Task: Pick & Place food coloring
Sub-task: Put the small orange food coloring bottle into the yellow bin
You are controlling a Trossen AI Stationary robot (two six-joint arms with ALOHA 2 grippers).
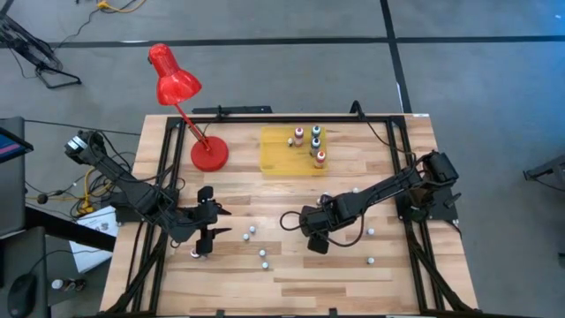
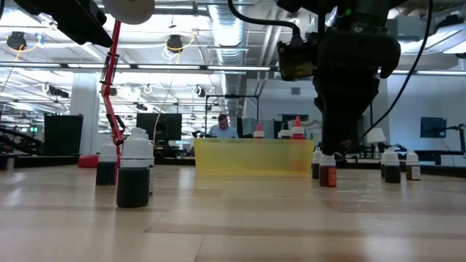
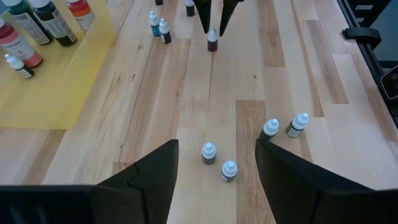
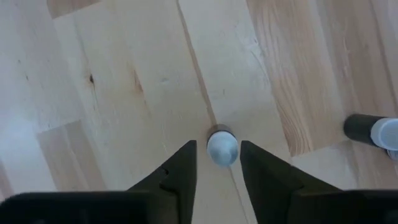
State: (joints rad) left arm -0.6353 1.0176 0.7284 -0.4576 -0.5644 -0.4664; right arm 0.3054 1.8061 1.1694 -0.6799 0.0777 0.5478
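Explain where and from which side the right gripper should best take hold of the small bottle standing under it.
Probably best from straight above, gripping the neck and upper body just under the pale cap. The bottle stands upright on the table, cap up, alone enough for a finger either side. The right gripper already hangs over it, jaws partly open and straddling it.

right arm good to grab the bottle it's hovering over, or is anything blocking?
Probably yes. The right gripper is partly open, its fingers either side of the white-capped bottle, which stands upright on bare table. The nearest other bottle lies well aside, so nothing seems in the way.
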